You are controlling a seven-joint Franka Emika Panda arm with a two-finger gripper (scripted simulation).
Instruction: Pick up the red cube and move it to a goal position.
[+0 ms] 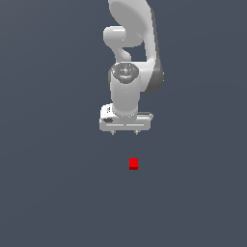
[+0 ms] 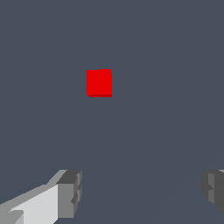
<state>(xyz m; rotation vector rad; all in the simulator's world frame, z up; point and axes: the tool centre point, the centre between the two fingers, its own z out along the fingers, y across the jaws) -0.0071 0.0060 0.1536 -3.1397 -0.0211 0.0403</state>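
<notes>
The gripper [image 1: 124, 132] hangs with its fingers [image 2: 70, 194] spread apart, holding nothing. The cube [image 1: 133, 164] sits alone on the counter [image 1: 48, 193], apart from the fingers.

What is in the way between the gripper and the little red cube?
Nothing visible. The gripper is open and apart from the cube. In both views only bare grey floor lies between them. In the wrist view the cube sits in plain sight beyond the fingers.
</notes>
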